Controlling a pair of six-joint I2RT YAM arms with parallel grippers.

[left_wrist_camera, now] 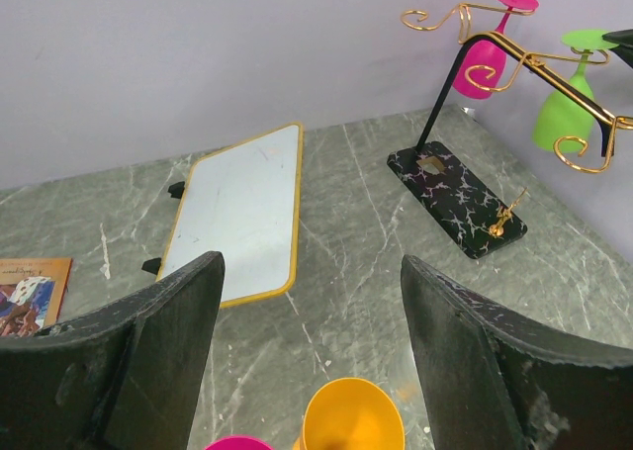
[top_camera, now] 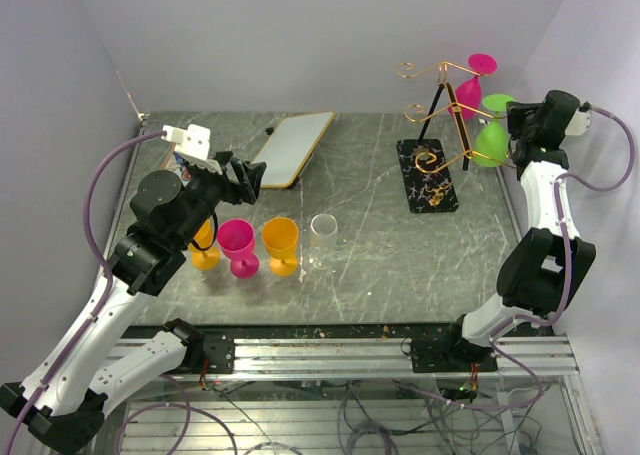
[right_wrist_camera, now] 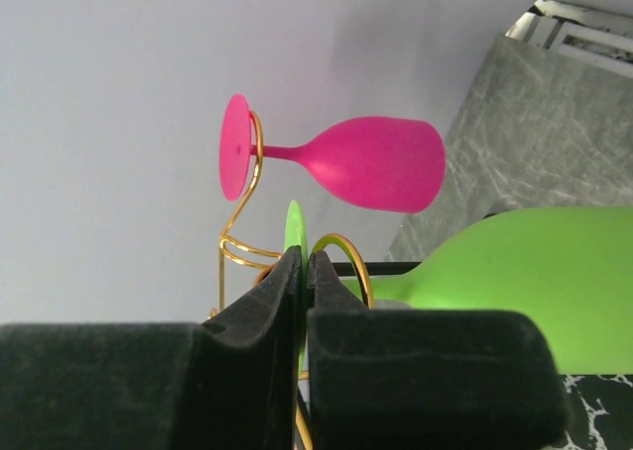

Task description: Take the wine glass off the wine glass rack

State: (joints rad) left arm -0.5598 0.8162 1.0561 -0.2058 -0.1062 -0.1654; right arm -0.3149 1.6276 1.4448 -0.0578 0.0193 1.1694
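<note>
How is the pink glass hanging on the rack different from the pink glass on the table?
The pink glass on the rack hangs upside down; the pink glass on the table stands upright. The first neighbours a green glass, the second orange glasses. Both are pink and stemmed.

Wine glass rack (top_camera: 428, 178): copper-gold wire arms with curled ends, dark slanted post, black white-veined base. It stands upright at the far right of the worktop (top_camera: 380, 245). Green wine glass (top_camera: 490, 143) hangs bowl-down from a wire arm, its foot pinched edge-on in the right hand (right_wrist_camera: 305, 272).
</note>
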